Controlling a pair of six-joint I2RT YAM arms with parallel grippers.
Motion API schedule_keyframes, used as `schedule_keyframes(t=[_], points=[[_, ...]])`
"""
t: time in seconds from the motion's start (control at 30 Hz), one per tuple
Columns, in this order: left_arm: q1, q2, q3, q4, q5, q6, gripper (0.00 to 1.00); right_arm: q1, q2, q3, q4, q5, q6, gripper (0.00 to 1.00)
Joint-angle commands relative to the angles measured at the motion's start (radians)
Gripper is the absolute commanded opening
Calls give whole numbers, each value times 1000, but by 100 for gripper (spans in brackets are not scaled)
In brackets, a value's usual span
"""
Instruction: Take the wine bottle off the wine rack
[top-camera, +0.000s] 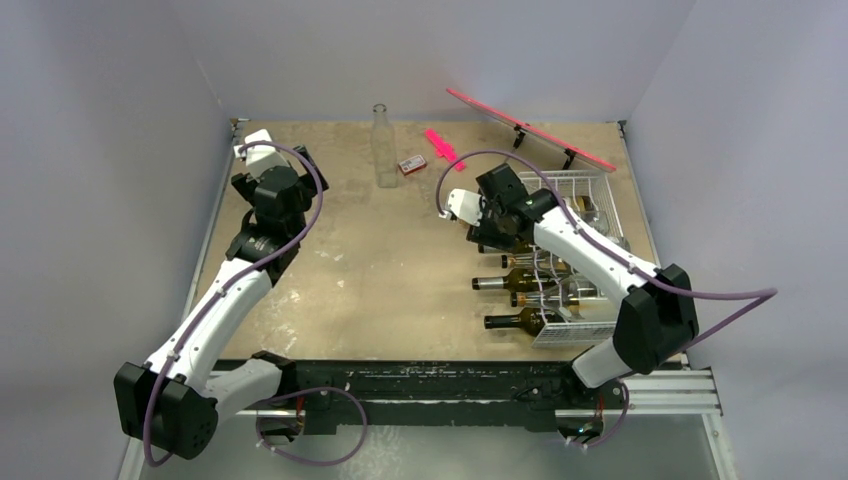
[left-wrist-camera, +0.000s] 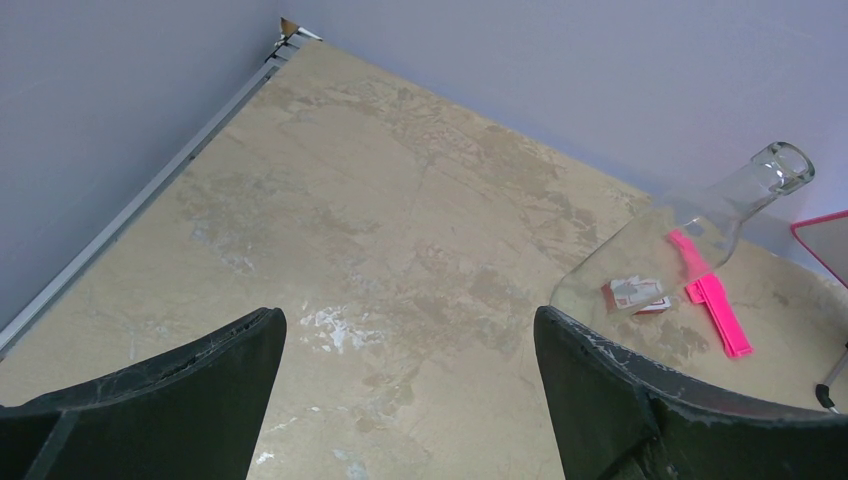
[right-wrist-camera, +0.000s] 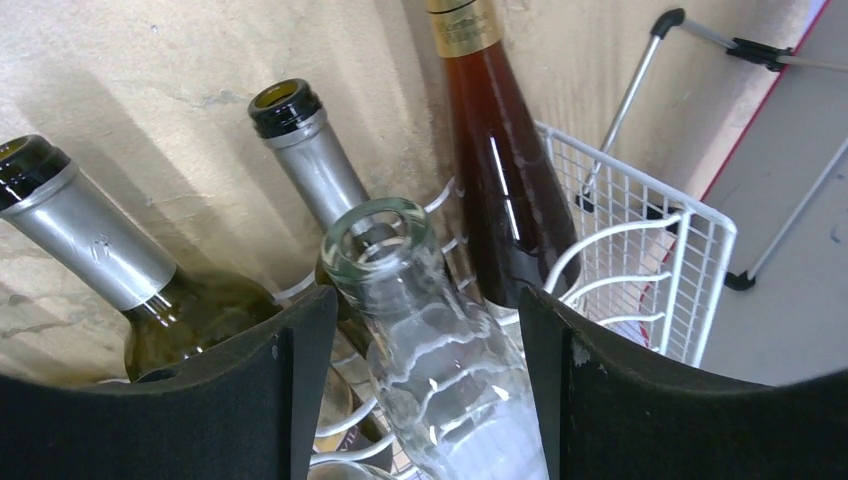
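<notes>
The white wire wine rack (top-camera: 590, 190) stands at the right of the table with several bottles lying in it, necks pointing left. My right gripper (top-camera: 497, 232) is at the rack's left side. In the right wrist view it (right-wrist-camera: 425, 300) is open, its fingers on either side of a clear glass bottle (right-wrist-camera: 430, 330), with gaps showing on both sides. Beside that bottle lie an amber bottle (right-wrist-camera: 500, 170) and two foil-capped green bottles (right-wrist-camera: 310, 160). The rack's grid wall (right-wrist-camera: 650, 230) shows behind. My left gripper (top-camera: 295, 165) is open and empty at the back left (left-wrist-camera: 410, 320).
A clear empty bottle (top-camera: 384, 148) stands upright at the back middle, also in the left wrist view (left-wrist-camera: 690, 235). Near it lie a small red box (top-camera: 410, 165) and a pink plastic piece (top-camera: 442, 148). A pink flat board on a stand (top-camera: 530, 128) is behind the rack. Walls enclose the table.
</notes>
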Motion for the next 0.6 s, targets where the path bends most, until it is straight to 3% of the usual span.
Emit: schedule_keyframes(t=[0.0, 0.13, 0.33, 0.57], points=[[-6, -12, 46, 21, -6, -11, 93, -9, 15, -37, 41, -32, -46, 70], [-5, -12, 44, 21, -7, -11, 93, -11, 36, -50, 61, -30, -48, 69], [-6, -4, 46, 18, -11, -11, 93, -14, 59, -43, 73, -81, -68, 56], [-5, -2, 46, 18, -15, -8, 93, -13, 49, -72, 105, -74, -116, 51]])
